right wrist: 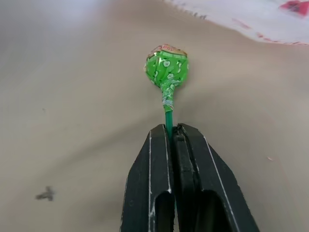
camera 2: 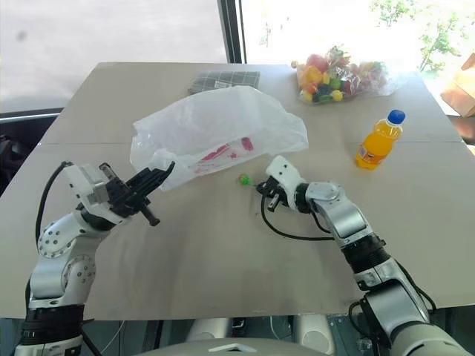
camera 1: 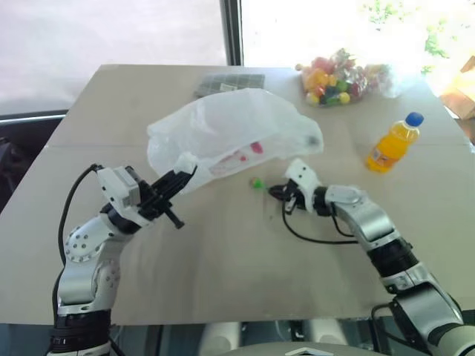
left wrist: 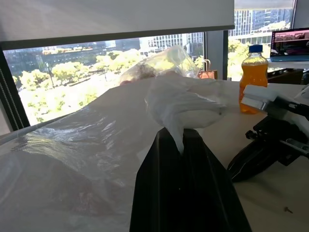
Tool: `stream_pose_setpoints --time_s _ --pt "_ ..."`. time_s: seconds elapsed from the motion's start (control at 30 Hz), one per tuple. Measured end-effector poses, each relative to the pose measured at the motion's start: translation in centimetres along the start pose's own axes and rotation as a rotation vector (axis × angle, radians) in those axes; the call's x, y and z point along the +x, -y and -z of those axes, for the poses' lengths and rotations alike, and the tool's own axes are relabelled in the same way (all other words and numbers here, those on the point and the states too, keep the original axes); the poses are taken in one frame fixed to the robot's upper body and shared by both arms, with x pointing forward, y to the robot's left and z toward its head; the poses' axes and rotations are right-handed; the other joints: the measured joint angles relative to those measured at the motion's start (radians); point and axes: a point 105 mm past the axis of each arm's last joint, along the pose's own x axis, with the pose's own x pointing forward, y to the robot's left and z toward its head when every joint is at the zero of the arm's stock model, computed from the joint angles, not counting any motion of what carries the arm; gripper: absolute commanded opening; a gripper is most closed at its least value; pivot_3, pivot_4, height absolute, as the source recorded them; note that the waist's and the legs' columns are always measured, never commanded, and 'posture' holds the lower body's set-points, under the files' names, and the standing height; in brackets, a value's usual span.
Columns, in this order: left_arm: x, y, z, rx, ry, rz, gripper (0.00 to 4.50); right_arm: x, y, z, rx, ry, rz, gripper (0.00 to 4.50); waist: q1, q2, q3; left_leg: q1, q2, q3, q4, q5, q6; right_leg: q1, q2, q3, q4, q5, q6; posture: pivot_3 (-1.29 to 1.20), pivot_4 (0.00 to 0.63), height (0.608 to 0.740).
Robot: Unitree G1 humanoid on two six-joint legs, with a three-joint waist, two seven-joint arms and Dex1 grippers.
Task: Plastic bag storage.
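Note:
The plastic bag (camera 1: 230,133) is large, translucent white with red-pink print, and lies puffed up on the table's middle. My left gripper (camera 1: 178,180) is shut on the bag's near left corner; in the left wrist view the film (left wrist: 181,108) bunches up between the black fingers (left wrist: 154,183). A green lollipop (right wrist: 166,66) lies just in front of the bag's near edge. My right gripper (right wrist: 172,131) is shut on the lollipop's green stick, its wrapped head sticking out past the fingertips. The head view shows the lollipop (camera 1: 257,182) between bag and right gripper (camera 1: 280,194).
An orange juice bottle (camera 1: 393,142) with a blue cap stands at the right. A clear bag of colourful round candies (camera 1: 341,78) lies at the far right. A dark checked flat item (camera 1: 228,83) sits behind the plastic bag. A black cable (camera 1: 312,236) loops by the right wrist.

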Motion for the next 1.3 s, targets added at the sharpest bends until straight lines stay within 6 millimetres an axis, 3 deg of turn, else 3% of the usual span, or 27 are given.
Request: stream_pose_setpoints --time_s 0.13,0.27,0.33,0.5,0.63,0.73,0.93,1.03,1.13,1.3 --pt "0.0 0.0 0.0 -0.001 0.0 0.0 0.0 -0.9 -0.8 -4.0 0.08 0.135 -0.065 0.05 -0.002 0.0 0.0 0.0 0.001 0.0 0.0 0.0 0.0 0.0 0.0 0.0 0.0 0.0 0.0 0.0 0.15 0.74" --pt "0.0 0.1 0.1 -0.004 0.0 -0.002 0.0 -0.8 0.4 -7.4 0.08 0.221 -0.001 0.05 -0.002 0.0 0.0 0.001 0.001 0.0 0.0 0.0 0.0 0.0 0.0 0.0 0.0 0.0 -0.001 0.0 0.15 0.74" --pt "0.0 0.2 0.2 -0.007 0.001 -0.005 0.0 -0.3 1.3 -7.1 0.073 0.185 0.044 0.05 0.001 -0.001 0.0 0.0 0.0 0.0 0.0 0.0 0.0 0.0 0.0 -0.001 0.0 0.0 -0.001 0.0 0.15 0.74" --pt "0.2 0.2 0.2 -0.009 0.007 -0.004 0.0 1.6 2.5 -3.9 0.063 0.022 0.093 0.05 -0.002 0.0 0.0 0.0 -0.001 0.0 0.0 0.0 0.0 0.0 0.0 0.0 0.0 0.0 -0.001 0.0 0.15 0.74" --pt "0.4 0.2 0.1 -0.003 0.013 0.002 0.0 1.8 2.0 -5.2 -0.003 0.066 0.016 0.05 -0.002 0.0 0.0 -0.001 0.0 0.0 -0.001 0.0 0.0 -0.001 0.002 0.0 0.0 0.0 -0.001 0.0 0.15 0.74" --pt "0.7 0.2 -0.1 0.01 0.017 0.007 0.0 0.6 1.1 -6.6 -0.054 0.126 -0.082 0.05 0.001 0.0 0.0 -0.001 0.0 -0.001 -0.001 0.0 0.0 0.0 0.001 -0.001 0.0 0.0 0.0 0.0 0.15 0.74" --pt "1.0 0.4 0.0 0.005 0.02 0.013 0.0 -1.5 -0.3 -5.4 -0.087 0.085 -0.193 0.05 -0.002 0.0 0.0 0.0 0.0 -0.001 0.0 0.0 0.0 0.0 0.0 -0.001 0.0 0.001 0.0 0.0 0.15 0.74" --pt "1.1 0.5 0.1 -0.001 0.019 0.019 0.0 -0.6 -0.5 -4.4 -0.102 0.033 -0.177 0.05 -0.006 0.0 0.0 0.001 0.001 0.0 0.0 0.0 0.0 0.0 0.002 -0.001 0.0 0.001 -0.001 0.0 0.15 0.74" --pt "1.1 0.7 -0.2 0.004 0.025 0.025 0.0 1.0 0.9 -3.6 -0.07 -0.01 -0.079 0.05 -0.004 0.0 0.0 0.0 0.001 0.0 0.0 0.0 0.0 0.0 0.003 0.0 0.0 0.001 -0.001 0.0 0.15 0.74" --pt "0.7 1.0 0.1 -0.01 0.012 0.022 0.0 2.6 2.6 -5.3 -0.058 0.01 0.025 0.05 -0.002 0.0 0.0 0.0 0.001 0.0 0.0 0.0 0.0 0.0 0.002 0.0 0.0 0.001 -0.001 0.0 0.15 0.74"
